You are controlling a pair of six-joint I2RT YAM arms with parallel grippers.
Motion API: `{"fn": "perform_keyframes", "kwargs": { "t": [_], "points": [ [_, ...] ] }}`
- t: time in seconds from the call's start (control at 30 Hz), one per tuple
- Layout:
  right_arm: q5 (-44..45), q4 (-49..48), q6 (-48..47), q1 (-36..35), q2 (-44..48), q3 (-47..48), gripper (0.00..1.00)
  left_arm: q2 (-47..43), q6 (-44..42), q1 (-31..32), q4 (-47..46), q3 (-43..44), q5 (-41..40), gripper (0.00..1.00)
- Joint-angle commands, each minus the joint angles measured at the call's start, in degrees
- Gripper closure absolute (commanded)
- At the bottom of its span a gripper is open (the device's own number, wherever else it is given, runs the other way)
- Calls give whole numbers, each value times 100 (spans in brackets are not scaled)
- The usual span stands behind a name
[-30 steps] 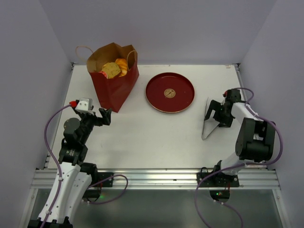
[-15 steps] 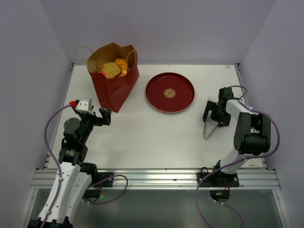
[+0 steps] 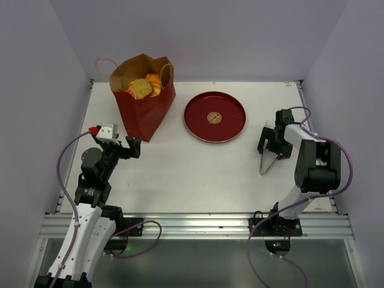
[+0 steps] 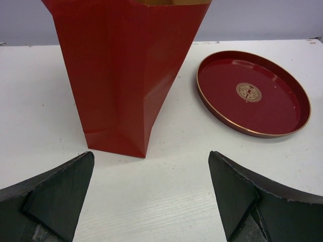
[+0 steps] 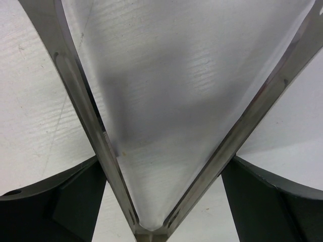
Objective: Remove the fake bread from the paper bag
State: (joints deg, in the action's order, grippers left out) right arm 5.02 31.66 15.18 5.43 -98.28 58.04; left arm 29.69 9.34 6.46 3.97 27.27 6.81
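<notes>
The dark red paper bag (image 3: 144, 111) stands upright at the back left of the table, its mouth open. Golden fake bread (image 3: 146, 86) shows inside the mouth. My left gripper (image 3: 132, 147) is open and empty, high over the table just in front of the bag and apart from it. In the left wrist view the bag (image 4: 126, 75) fills the upper left between my open left gripper (image 4: 151, 191); the bread is hidden there. My right gripper (image 3: 271, 144) is open at the right, straddling metal tongs (image 3: 263, 165).
A round dark red plate (image 3: 215, 117) with a gold emblem lies right of the bag; its rim (image 4: 252, 133) shows in the left wrist view. The tongs (image 5: 81, 101) lie spread in a V on the table inside my right gripper (image 5: 164, 171).
My right arm has swung left and turned over the tongs, which shifted slightly. The left arm, bag and plate have not moved.
</notes>
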Motion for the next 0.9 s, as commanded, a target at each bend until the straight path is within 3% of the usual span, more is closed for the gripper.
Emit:
{"fn": "perform_keyframes", "kwargs": {
  "t": [0.0,0.17,0.4,0.87],
  "points": [
    [272,-292,-94,28,-315,-3,9,1,-126,31,-282,-2,-30,0],
    [193,-327,-173,28,-306,5,20,28,-126,31,-274,-2,-39,0],
    [184,-468,-349,28,-174,-100,46,10,-126,31,-274,-2,-22,1],
    [-123,-635,-1104,46,-130,14,79,-104,-126,31,-282,-11,-4,0]
  ]
}}
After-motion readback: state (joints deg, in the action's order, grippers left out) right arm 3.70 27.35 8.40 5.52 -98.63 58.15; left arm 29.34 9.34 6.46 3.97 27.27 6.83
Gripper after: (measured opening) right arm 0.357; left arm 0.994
